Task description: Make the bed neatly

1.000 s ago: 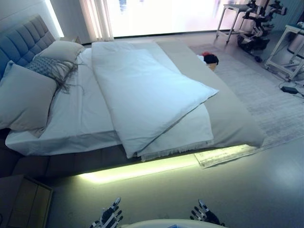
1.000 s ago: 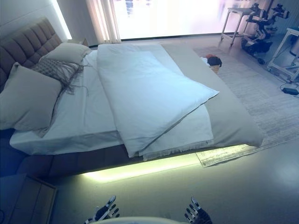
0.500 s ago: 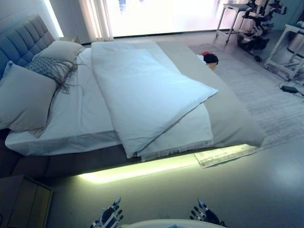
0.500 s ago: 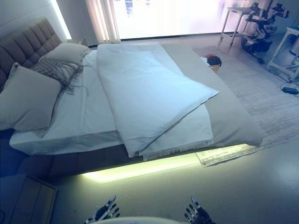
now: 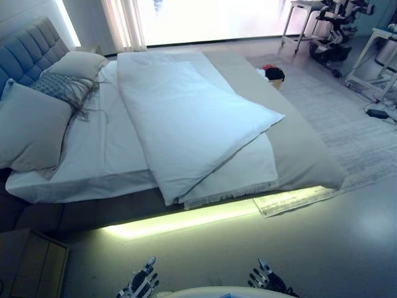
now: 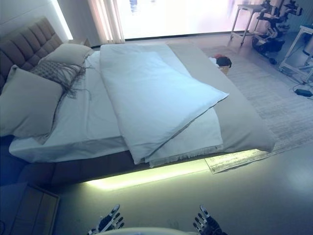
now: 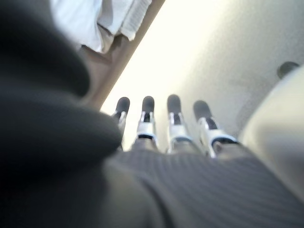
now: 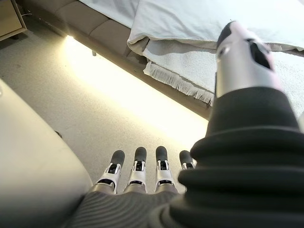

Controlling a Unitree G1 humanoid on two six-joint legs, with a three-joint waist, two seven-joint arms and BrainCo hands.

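A bed (image 5: 298, 143) with a tufted headboard stands ahead of me. A white duvet (image 5: 186, 118) lies askew on it, folded over, one corner hanging off the near side. Under it a white fringed blanket (image 5: 248, 171) shows. Two large pillows (image 5: 31, 127) and a small fringed cushion (image 5: 62, 87) lie at the headboard end on the left. My left hand (image 5: 141, 284) and right hand (image 5: 268, 280) are held above the floor, short of the bed, both open and empty. The right wrist view shows the duvet corner (image 8: 190, 23) and the blanket's fringe (image 8: 180, 85).
A nightstand (image 5: 28, 261) stands at the lower left. A rug (image 5: 347, 124) lies beyond the bed's foot, with a small basket of dark and red things (image 5: 272, 76) on it. Tables and equipment (image 5: 338, 37) stand at the far right. A light strip glows under the bed (image 5: 186, 220).
The whole picture has shifted slightly, so the camera has moved a little. The bedding and both hands stay as they were.
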